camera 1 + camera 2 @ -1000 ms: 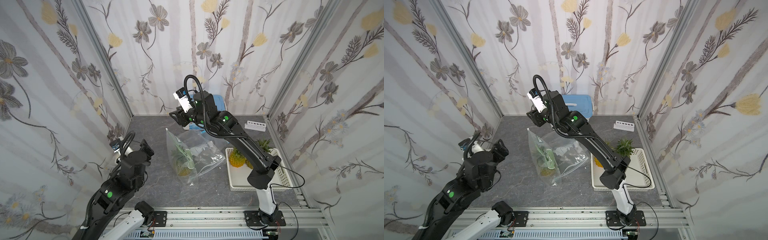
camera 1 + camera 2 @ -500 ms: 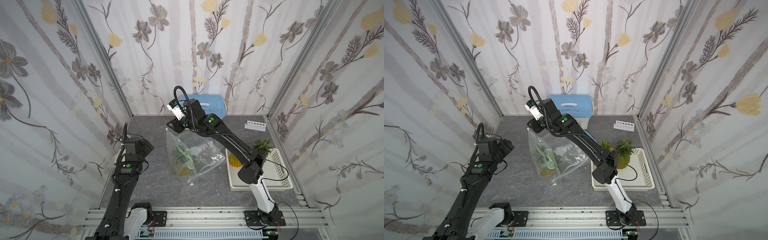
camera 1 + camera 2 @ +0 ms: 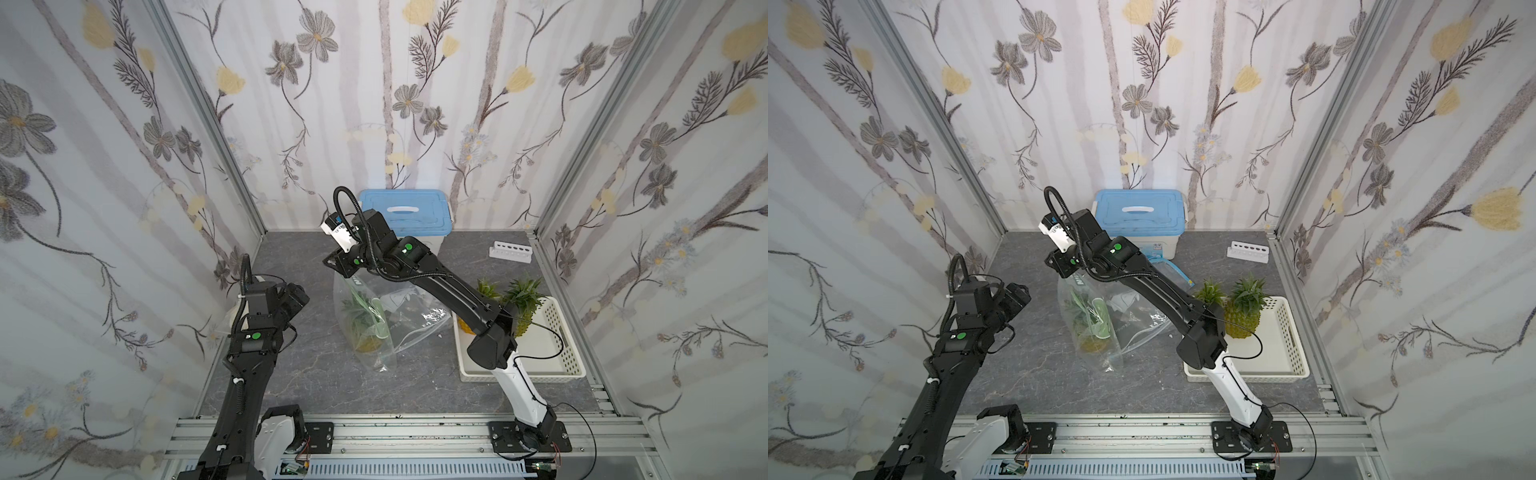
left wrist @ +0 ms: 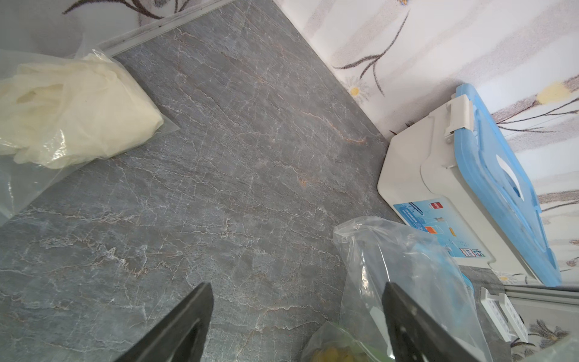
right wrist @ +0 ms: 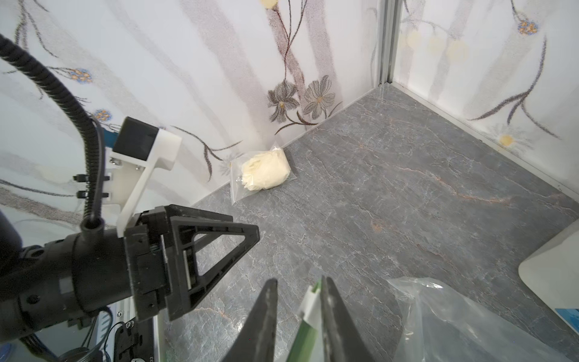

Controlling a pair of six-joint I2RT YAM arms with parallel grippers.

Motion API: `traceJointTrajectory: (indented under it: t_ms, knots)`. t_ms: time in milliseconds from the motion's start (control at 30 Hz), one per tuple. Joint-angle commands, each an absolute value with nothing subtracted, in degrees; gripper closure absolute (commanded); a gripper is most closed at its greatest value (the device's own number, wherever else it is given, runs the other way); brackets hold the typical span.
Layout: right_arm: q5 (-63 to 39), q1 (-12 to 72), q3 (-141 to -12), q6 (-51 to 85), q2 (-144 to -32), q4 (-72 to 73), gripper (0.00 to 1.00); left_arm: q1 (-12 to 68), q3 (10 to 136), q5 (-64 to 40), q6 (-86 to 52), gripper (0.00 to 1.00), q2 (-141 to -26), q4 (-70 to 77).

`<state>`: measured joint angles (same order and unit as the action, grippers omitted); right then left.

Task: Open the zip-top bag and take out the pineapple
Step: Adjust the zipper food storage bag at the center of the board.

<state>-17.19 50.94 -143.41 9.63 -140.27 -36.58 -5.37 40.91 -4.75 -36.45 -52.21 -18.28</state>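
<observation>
Bag (image 3: 365, 316): clear, standing upright in the middle of the table (image 3: 316, 374). Its top edge is hidden under the right wrist in both top views, and its lower part is cut off in both wrist views.
Pouch (image 4: 78, 112): clear, with cream gloves inside. It lies well left of the bag, against the wall, almost wholly hidden behind the left arm in the top views.
Left gripper (image 4: 297, 286): left of the bag and apart from it, over bare table. Its fingers are spread wide with nothing between them. Only their ends show in its wrist view.
Pineapple (image 3: 368, 343): inside the bag, low down, leaves toward the bag's top. Creased plastic blurs the yellow body and green leaves.
Right gripper (image 5: 298, 279): at the bag's top, fingers narrow. The green-and-white zip strip (image 5: 308, 316) sits between them, touching one finger with a sliver of gap at the other. Whether it is clamped cannot be told. The tips are hidden in the top views.
Loose plastic (image 3: 419, 318): crumpled, touching the bag's right side. Whether it is part of the bag or separate cannot be told.
Box (image 3: 405, 214): blue lid, behind the bag at the back wall. The right arm partly covers its front.
Basket (image 3: 561, 361): white, right of the bag, its near edge partly hidden by the right arm. Two spare pineapples (image 3: 524, 309) stand in it, one half behind the arm.
Rack (image 3: 511, 251): small and white, right of and behind the bag, well apart. Its holes are too small to count.
</observation>
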Motion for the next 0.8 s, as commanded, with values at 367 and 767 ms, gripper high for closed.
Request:
traceJointTrajectory:
  t_ms: [367,767]
  knots:
    - [-10.6,51.8,-143.3,10.0,-139.6,-39.4,0.69,-5.4,38.9,-6.2,-37.5,0.12,-52.2,-14.0]
    - [-6.6,52.2,-143.1,10.0,-138.2,-41.5,0.63,-5.4,39.0,-6.7,-37.5,0.12,-52.1,-13.4]
